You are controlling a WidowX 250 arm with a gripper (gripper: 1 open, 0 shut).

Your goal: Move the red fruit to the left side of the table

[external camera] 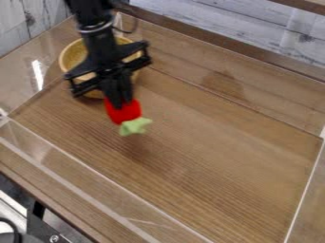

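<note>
The gripper (118, 98) is clenched on the red fruit (124, 113), holding it, apparently just clear of the table (216, 161), near the left edge, beside the wooden bowl (70, 55).

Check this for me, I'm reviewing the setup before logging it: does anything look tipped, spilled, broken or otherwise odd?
Nothing stands out. The tool is shut on the red fruit, with its green cap pointing down toward the table. The wooden bowl sits upright behind the arm, partly hidden. No spill or damage shows.
</note>
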